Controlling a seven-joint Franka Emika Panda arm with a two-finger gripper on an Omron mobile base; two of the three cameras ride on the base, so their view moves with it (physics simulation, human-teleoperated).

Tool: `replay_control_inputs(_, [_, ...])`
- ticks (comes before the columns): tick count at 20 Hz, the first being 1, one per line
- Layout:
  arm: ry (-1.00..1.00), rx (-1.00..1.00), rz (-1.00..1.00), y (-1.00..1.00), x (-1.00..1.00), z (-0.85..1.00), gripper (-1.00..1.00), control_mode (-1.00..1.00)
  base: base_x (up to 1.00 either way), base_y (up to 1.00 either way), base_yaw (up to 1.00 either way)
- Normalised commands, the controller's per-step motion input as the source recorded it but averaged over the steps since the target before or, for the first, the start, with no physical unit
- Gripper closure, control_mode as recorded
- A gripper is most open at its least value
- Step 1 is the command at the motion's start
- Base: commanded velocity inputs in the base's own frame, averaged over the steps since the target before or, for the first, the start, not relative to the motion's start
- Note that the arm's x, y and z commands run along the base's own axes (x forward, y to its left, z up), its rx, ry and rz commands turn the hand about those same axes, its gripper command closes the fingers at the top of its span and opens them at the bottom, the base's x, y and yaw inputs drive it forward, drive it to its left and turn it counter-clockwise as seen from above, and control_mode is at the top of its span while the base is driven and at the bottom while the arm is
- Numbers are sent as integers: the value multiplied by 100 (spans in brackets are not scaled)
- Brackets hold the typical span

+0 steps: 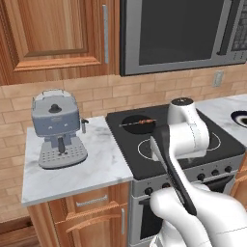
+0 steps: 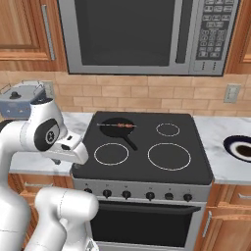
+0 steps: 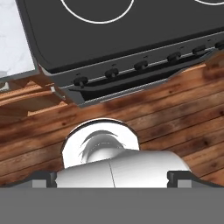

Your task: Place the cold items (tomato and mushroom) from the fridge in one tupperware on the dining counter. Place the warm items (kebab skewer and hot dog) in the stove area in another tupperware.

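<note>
Left base view: the kebab skewer [image 1: 138,123] lies in a small black pan [image 1: 140,123] on the back left burner of the stove [image 1: 164,144], just right of the marble worktop that carries the coffee machine [image 1: 57,129]. The arm is folded in front of the stove, well short of the pan.

Right base view: the skewer lies across the pan, whose handle points toward the stove's front. No hot dog or tupperware can be made out around the stove.

Hand view: the gripper [image 3: 113,177] points down at the wooden floor before the stove's knobs; its finger tips stand wide apart and hold nothing.

The likely step is picking the skewer. It probably calls for raising the hand over the stove's back left burner, turning the jaws across the thin stick, and descending onto its middle without hitting the pan's rim.
</note>
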Motion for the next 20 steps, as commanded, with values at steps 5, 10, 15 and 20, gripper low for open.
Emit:
replay_control_inputs(5, [0, -1, -3, 3, 13, 3, -100, -100, 9, 1, 0])
replay_control_inputs(10, [0, -5, -7, 9, 44, 29, -100, -100, 0, 0, 0])
replay_control_inputs(15, [2, -3, -34, 11, 95, 3, -100, -100, 0, 0, 0])
replay_control_inputs(20, [-6, 8, -57, 6, 94, -7, -100, -100, 0, 0, 0])
